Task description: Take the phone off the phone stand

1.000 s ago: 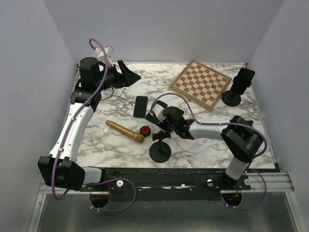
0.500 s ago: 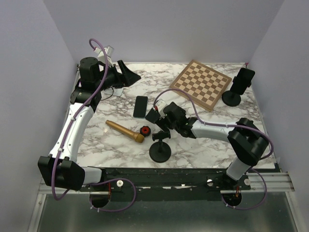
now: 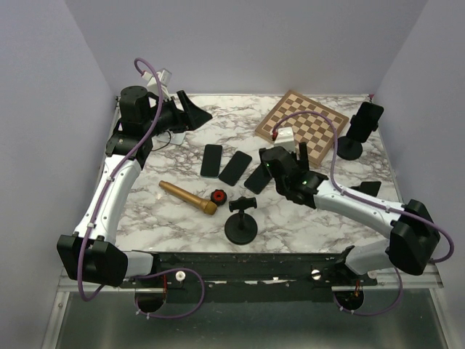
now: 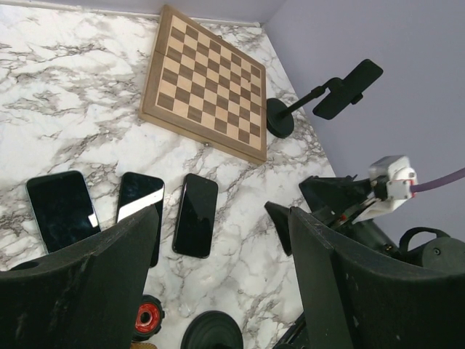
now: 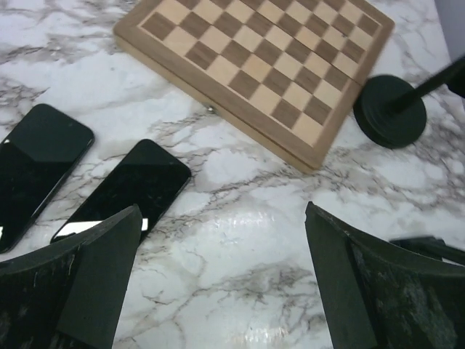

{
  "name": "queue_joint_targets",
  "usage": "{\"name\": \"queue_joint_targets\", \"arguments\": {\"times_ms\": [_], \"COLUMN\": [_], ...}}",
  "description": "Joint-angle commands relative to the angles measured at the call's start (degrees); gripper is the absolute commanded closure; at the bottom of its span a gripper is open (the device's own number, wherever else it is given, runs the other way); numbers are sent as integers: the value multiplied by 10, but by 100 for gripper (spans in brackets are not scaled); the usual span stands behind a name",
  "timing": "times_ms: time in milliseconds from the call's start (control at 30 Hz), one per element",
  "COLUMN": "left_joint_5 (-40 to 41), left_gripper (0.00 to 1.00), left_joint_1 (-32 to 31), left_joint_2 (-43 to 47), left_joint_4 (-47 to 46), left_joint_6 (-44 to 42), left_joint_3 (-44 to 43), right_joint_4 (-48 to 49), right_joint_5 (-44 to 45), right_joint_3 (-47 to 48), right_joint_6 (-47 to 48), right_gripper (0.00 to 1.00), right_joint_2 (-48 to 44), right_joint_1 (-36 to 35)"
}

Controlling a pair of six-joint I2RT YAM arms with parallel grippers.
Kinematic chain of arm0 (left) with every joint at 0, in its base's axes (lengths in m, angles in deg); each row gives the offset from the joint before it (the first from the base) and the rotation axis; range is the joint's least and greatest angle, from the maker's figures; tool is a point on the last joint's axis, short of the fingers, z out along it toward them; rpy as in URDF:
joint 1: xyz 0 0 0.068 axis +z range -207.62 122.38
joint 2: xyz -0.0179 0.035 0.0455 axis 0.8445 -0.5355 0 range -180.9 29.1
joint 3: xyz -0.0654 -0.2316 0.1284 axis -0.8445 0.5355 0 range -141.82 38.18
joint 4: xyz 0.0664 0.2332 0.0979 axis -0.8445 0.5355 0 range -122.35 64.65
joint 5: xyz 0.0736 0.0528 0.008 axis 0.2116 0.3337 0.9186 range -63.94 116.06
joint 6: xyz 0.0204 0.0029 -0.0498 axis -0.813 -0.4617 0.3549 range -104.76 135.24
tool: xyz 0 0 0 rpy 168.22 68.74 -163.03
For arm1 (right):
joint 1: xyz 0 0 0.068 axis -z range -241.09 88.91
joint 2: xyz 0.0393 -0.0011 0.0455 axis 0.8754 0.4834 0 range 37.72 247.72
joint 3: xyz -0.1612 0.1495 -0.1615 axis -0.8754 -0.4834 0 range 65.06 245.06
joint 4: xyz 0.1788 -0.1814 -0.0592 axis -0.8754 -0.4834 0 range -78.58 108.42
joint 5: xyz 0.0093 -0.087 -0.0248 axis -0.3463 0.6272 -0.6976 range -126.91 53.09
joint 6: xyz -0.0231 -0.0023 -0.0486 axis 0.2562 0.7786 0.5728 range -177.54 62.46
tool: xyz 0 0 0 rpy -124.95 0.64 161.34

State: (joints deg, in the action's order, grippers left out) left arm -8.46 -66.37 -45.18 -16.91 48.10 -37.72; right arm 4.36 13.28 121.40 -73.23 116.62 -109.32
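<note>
Three black phones lie flat in a row on the marble: left, middle, right. The left wrist view shows them too. The near phone stand holds nothing. A far phone stand at the back right holds a dark phone, which the left wrist view also shows. My right gripper is open and empty, just right of the row of phones. My left gripper is open and empty at the back left.
A wooden chessboard lies at the back right, next to the far stand's base. A wooden pestle and a small red-and-black knob lie left of the near stand. A black wedge lies at the right.
My right arm has swung right and back, away from the near stand. Two more phones now show lying beside the first. The left arm has not moved.
</note>
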Motion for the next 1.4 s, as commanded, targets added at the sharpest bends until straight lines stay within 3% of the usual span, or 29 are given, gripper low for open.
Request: {"name": "queue_joint_targets", "arguments": {"times_ms": [0,167,300,467,700,933,1167,1367], "left_joint_5": [-14,-14,-15,-28,-31,-39,-41,-44], "left_gripper": [20,20,20,20,20,20,20,19], "left_joint_1": [-6,-10,-11,-12,-12,-12,-12,-10], "left_joint_2": [-3,-2,-4,-7,-5,-3,-4,-5], "left_joint_4": [-13,-13,-11,-18,-20,-26,-26,-27], "left_joint_6": [1,0,0,10,11,17,18,20], "left_joint_3": [8,8,6,7,8,9,10,8], "right_joint_4": [-173,-231,-240,-297,-283,-251,-223,-183], "right_joint_5": [87,-28,-115,-164,-246,-234,-224,-324], "right_joint_3": [63,121,166,255,296,320,353,346], "right_joint_6": [-155,-184,-134,-138,-111,-99,-52,29], "right_gripper": [0,0,1,0,0,0,0,0], "right_joint_2": [-32,-42,-36,11,53,86,139,136], "right_joint_1": [26,140,200,293,435,509,515,515]}}
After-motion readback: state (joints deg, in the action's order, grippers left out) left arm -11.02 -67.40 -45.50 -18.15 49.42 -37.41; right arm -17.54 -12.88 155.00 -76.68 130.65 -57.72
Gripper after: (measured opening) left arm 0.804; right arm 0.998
